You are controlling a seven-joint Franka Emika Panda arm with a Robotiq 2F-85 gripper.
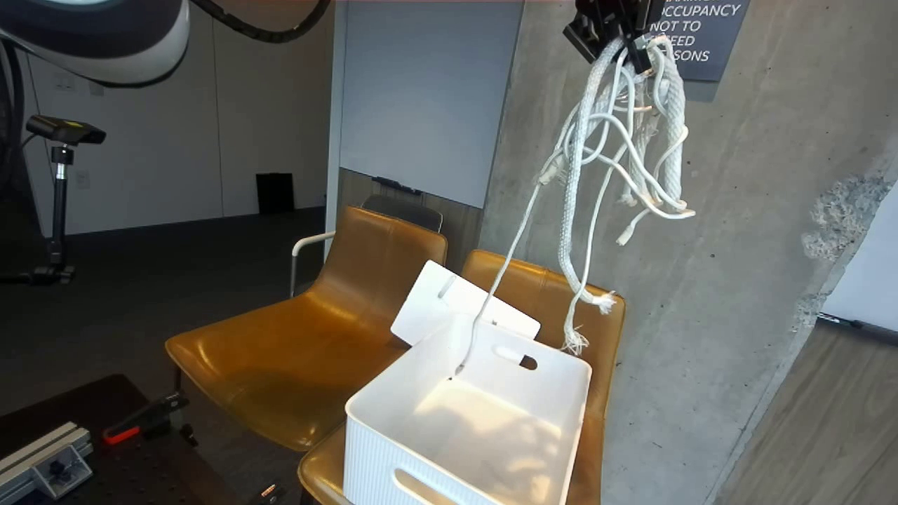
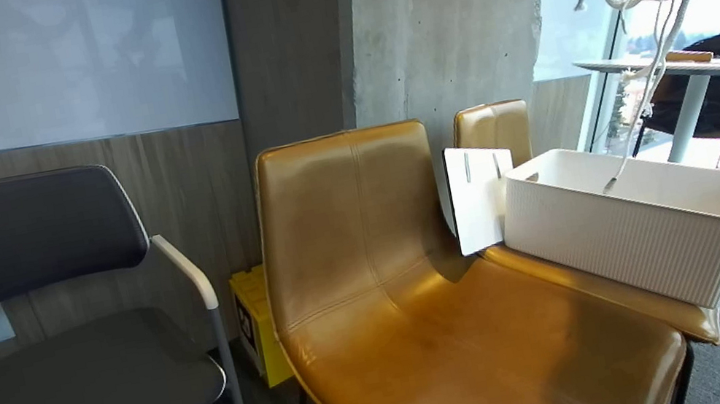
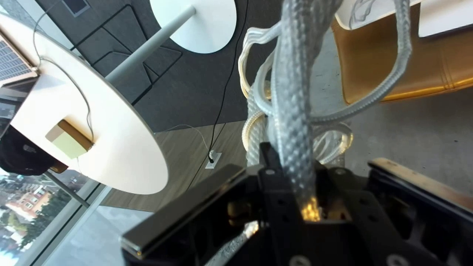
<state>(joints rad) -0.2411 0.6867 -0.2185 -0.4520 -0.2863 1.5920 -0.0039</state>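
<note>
A tangled bundle of white ropes hangs from my gripper, high above a white ribbed bin. The bundle also shows in an exterior view and in the wrist view, where the fingers are closed around it. One thin strand hangs down into the bin in both exterior views; other frayed ends hang at the bin's back edge. The bin stands on a tan chair, and its visible floor holds nothing else. A white panel leans behind the bin. The gripper's body is mostly cut off in the exterior views.
A second tan chair stands beside the bin's chair, with a dark chair farther along. A concrete column rises behind. A white table shows in the wrist view. A dark bench and a camera stand are nearby.
</note>
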